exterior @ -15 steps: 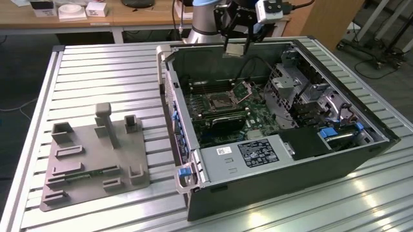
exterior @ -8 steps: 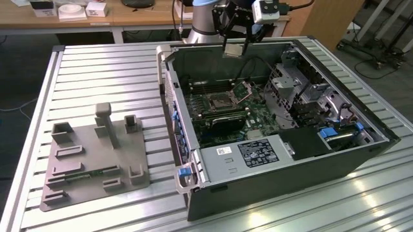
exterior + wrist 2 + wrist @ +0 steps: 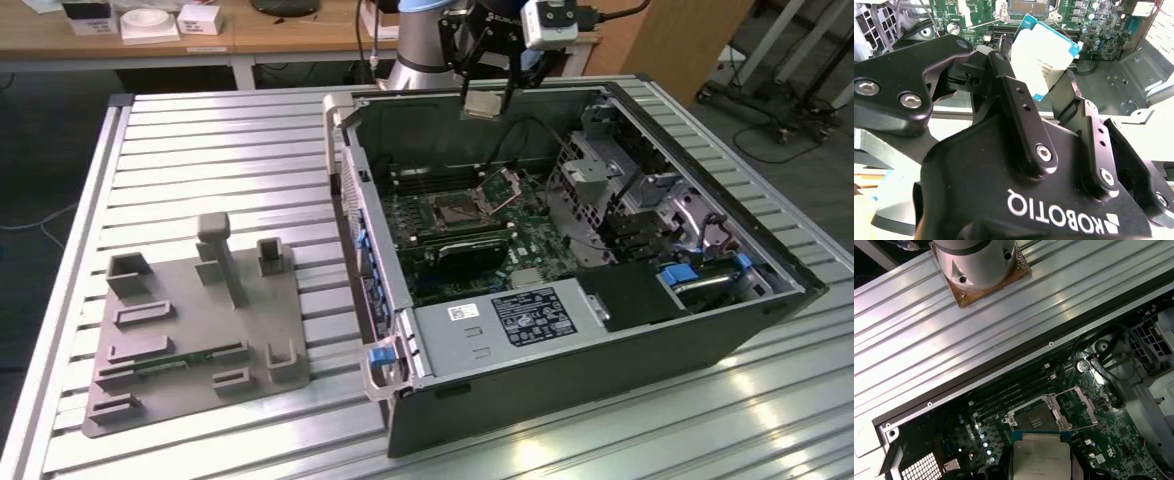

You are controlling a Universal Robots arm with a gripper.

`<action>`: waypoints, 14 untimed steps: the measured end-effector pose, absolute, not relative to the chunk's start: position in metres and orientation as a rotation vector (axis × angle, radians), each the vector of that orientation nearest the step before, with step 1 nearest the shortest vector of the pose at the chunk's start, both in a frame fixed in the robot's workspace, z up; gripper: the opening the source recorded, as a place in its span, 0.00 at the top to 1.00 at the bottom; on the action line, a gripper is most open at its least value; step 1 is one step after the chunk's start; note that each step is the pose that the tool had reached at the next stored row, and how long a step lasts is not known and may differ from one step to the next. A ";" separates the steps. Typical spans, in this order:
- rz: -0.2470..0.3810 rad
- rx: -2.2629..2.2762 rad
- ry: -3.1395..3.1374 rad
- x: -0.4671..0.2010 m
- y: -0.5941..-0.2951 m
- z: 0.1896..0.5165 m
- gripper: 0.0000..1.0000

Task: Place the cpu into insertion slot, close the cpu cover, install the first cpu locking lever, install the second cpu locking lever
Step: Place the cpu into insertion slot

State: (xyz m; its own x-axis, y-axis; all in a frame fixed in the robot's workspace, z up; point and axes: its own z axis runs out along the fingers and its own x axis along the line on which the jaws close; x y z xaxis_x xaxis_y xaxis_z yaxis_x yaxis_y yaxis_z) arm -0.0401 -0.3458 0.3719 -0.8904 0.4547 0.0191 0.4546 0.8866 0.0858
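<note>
High over case (image 3: 601,362), cpu (image 3: 482,104) in jaws

- In the exterior view the arm (image 3: 422,40) is seen standing upright, with its wrist bent forward and downward.
- In the first wrist view its round base (image 3: 974,260) is seen from above.
- The end effector (image 3: 483,98) is pointed downward.
- Its black fingers (image 3: 1021,105) are closed on the cpu (image 3: 1041,52), which is gripped at opposite edges and tilted.
</note>
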 end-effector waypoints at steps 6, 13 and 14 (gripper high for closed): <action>0.138 0.831 3.022 -0.041 -0.346 0.372 0.46; 0.137 0.966 2.978 -0.041 -0.346 0.371 0.46; 0.137 0.980 2.973 -0.041 -0.346 0.371 0.46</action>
State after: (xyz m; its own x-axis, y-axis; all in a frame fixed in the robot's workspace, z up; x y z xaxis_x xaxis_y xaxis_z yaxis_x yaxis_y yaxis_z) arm -0.0409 -0.3458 0.3708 -0.8044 0.5938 0.0191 0.5930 0.8006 0.0859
